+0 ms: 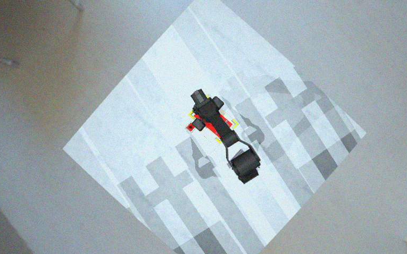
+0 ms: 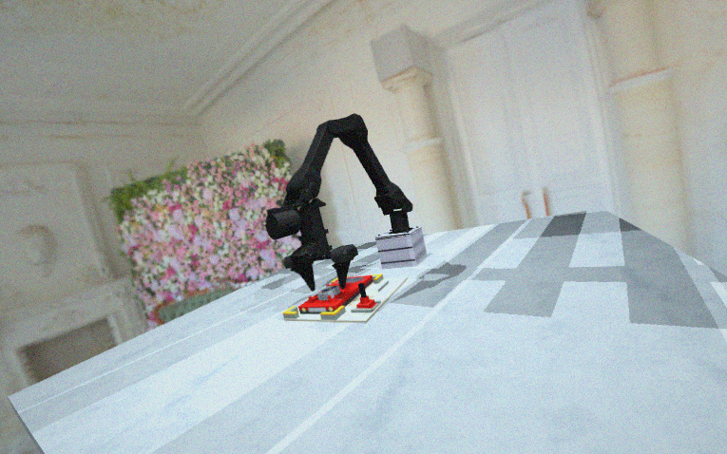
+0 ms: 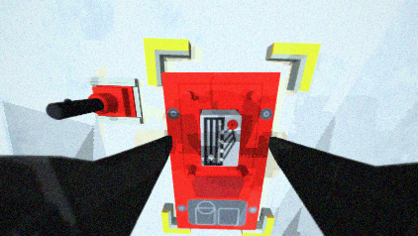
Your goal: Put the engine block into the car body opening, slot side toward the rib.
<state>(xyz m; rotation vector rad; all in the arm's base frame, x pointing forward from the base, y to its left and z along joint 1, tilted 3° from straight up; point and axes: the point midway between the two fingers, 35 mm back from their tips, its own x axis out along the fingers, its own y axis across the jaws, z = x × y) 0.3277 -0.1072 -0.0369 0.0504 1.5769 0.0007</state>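
The red car body [image 1: 213, 129] [image 2: 315, 304] [image 3: 223, 89] lies flat between yellow corner brackets. The grey engine block [image 2: 328, 293] [image 3: 220, 141] stands upright at the opening in the car body, with its top showing above the red surface. Dark slots show on the left of its top and a red dot at the upper right in the wrist view. I cannot tell whether it is fully down; the rib is not visible. My gripper [image 2: 328, 288] [image 3: 220, 141] is open wide, with one finger on each side of the block and a gap on both sides. In the top view the arm hides the block.
A red piece with an upright black stick [image 1: 190, 127] [image 2: 365, 302] [image 3: 115, 101] stands beside the car body, close to one finger. Yellow brackets [image 1: 235, 123] [image 2: 334, 312] [image 3: 168, 46] stand at the car's corners. The pale board [image 2: 390, 289] lies beneath.
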